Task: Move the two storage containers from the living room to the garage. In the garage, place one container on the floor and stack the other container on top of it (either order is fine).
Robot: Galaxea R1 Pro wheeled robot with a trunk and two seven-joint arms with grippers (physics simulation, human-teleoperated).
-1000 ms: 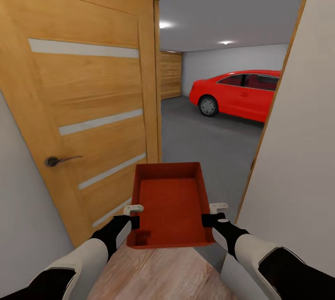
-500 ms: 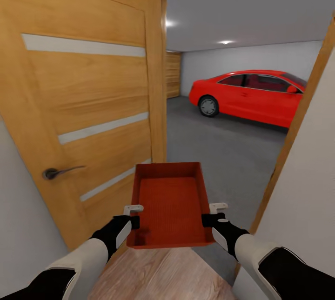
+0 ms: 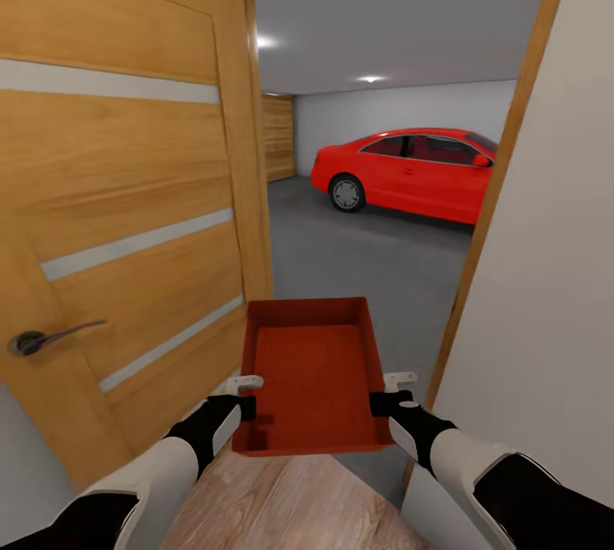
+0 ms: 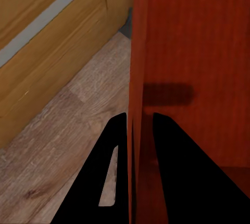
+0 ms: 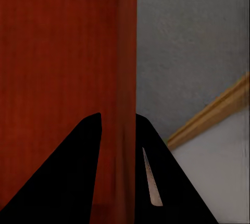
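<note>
You stand at the doorway on light wood plank floor (image 3: 281,503), the open wooden door (image 3: 119,217) at your left. Beyond lies the garage's dark grey concrete floor (image 3: 358,251) with a red car (image 3: 405,170). Your left hand (image 3: 241,395) and right hand (image 3: 388,392) are each clamped on a side wall of the orange-red storage container (image 3: 311,375), which is carried level between them.

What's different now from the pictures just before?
The camera moved: the wooden door looms larger at the left and the red car sits further left, so the robot seems to be rolling into the doorway. Both grippers, left and right, still hold the container.
</note>
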